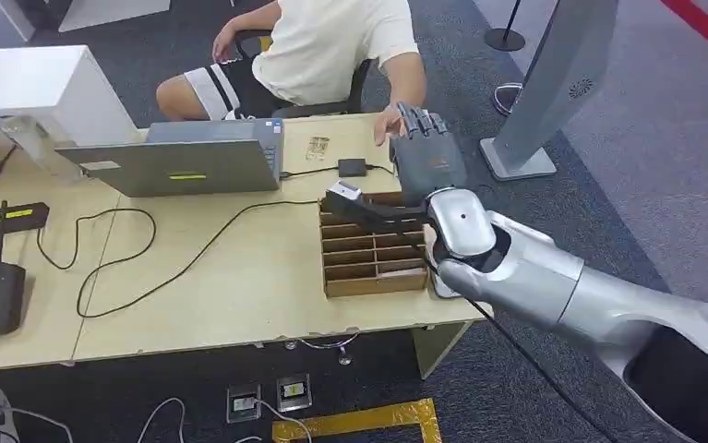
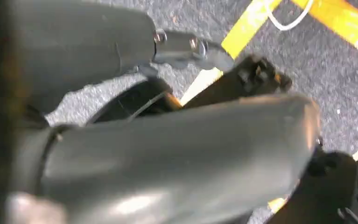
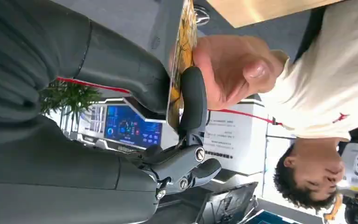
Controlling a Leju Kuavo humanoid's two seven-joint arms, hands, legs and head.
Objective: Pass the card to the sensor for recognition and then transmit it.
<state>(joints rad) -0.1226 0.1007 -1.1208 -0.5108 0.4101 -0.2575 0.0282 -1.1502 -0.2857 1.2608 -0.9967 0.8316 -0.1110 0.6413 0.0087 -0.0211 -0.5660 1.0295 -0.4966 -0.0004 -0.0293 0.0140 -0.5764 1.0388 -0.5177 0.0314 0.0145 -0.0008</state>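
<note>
The card, seen edge-on, is pinched between the thumb and a dark finger of the right hand and is touched from the other side by a person's hand. The exchange is held above the far edge of the table, beyond the wooden slotted box. The left hand is blurred, but it is open.

Left hand above grey carpet, yellow tape.
</note>
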